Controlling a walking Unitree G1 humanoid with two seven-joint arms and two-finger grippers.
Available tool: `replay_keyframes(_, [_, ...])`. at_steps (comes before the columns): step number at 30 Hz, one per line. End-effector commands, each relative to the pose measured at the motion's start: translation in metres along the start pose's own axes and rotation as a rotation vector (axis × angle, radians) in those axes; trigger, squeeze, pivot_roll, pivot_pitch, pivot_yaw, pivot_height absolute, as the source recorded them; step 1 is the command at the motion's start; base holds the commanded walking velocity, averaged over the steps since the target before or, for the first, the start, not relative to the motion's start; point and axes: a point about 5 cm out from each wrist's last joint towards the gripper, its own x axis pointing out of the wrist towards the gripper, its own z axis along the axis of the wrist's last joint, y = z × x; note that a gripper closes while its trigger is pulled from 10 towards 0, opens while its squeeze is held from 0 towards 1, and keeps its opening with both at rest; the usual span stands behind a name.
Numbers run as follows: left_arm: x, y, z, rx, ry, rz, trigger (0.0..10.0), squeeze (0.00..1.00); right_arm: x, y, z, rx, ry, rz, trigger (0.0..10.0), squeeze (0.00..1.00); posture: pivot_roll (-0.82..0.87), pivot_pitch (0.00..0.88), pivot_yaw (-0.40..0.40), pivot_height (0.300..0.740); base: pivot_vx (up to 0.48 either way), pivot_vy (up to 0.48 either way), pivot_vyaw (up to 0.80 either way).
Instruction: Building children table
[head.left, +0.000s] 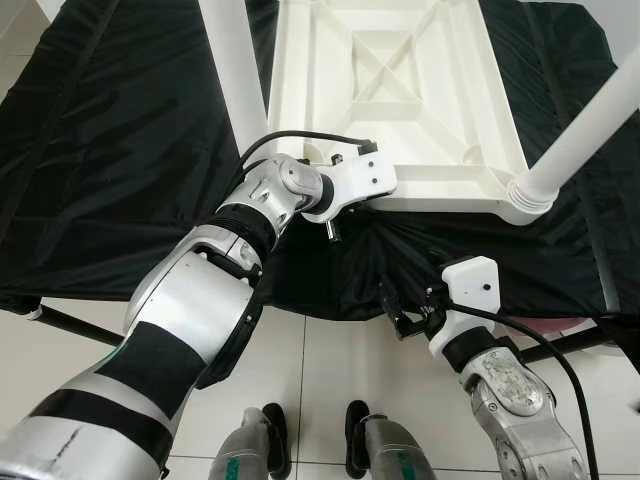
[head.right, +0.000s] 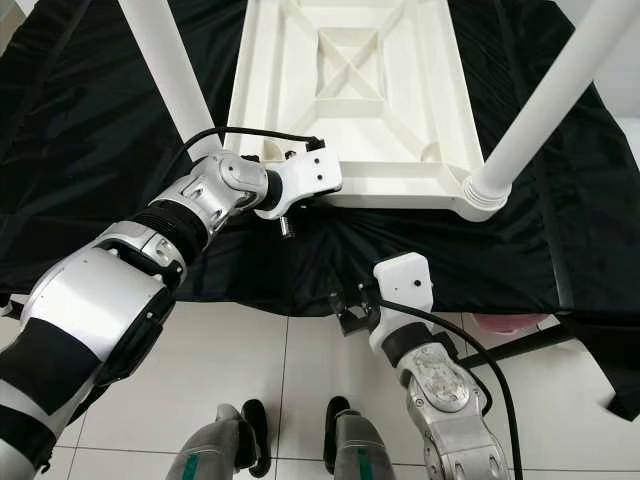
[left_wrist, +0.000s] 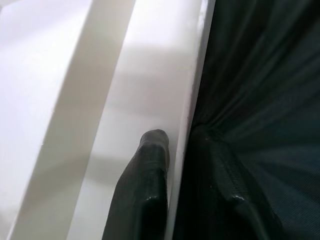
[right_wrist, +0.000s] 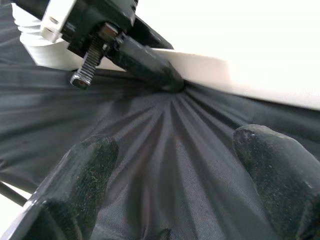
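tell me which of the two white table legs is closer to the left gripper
The leg rising on the robot's left side of the upturned tabletop. The left gripper grips the tabletop's near edge just beside its base; the other leg stands at the near right corner.

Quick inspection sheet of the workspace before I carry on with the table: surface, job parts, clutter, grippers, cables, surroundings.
Surface: black cloth, creased, draped over the near edge.
Job's things: white tabletop lying upside down, ribs showing; two white legs standing up from its near corners.
Clutter: a pink item at the cloth's right edge, too hidden to name.
Grippers: left gripper clamped on the tabletop's near rim, one finger on the white face; right gripper open, apart from the tabletop, facing the cloth's edge.
Cables: black cable looping over the left wrist; another along the right forearm.
Surroundings: white tiled floor; robot's feet below.
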Motion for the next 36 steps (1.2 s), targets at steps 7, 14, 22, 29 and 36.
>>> replay_keyframes(7, [-0.014,0.01,0.015,-0.311,-0.416,0.003,0.0,0.0,0.0,-0.001,-0.007,0.023,0.022,-0.01,10.0,0.0,-0.17,0.214,0.036,0.74,0.0,0.0,0.0])
replay_keyframes(14, [-0.011,0.001,0.01,-0.212,-0.362,-0.053,0.0,0.0,0.001,-0.006,-0.008,0.012,0.021,-0.018,10.0,0.0,-0.16,0.205,0.032,0.74,0.0,0.0,0.0])
replay_keyframes(22, [0.001,-0.024,-0.01,0.144,-0.106,-0.136,10.0,0.53,0.004,-0.005,-0.007,0.008,0.014,-0.019,10.0,0.0,-0.16,0.206,0.038,0.74,0.0,0.0,0.0])
replay_keyframes(29, [0.002,-0.029,-0.01,0.127,-0.117,-0.203,10.0,0.69,0.004,-0.005,-0.007,0.01,0.012,-0.026,10.0,0.0,-0.16,0.209,0.048,0.74,0.0,0.0,0.0])
replay_keyframes(36, [-0.002,-0.01,0.007,-0.054,-0.206,-0.115,10.0,0.0,0.004,-0.004,-0.008,0.013,0.01,-0.032,10.0,0.0,-0.16,0.209,0.053,0.74,0.0,0.0,0.0])
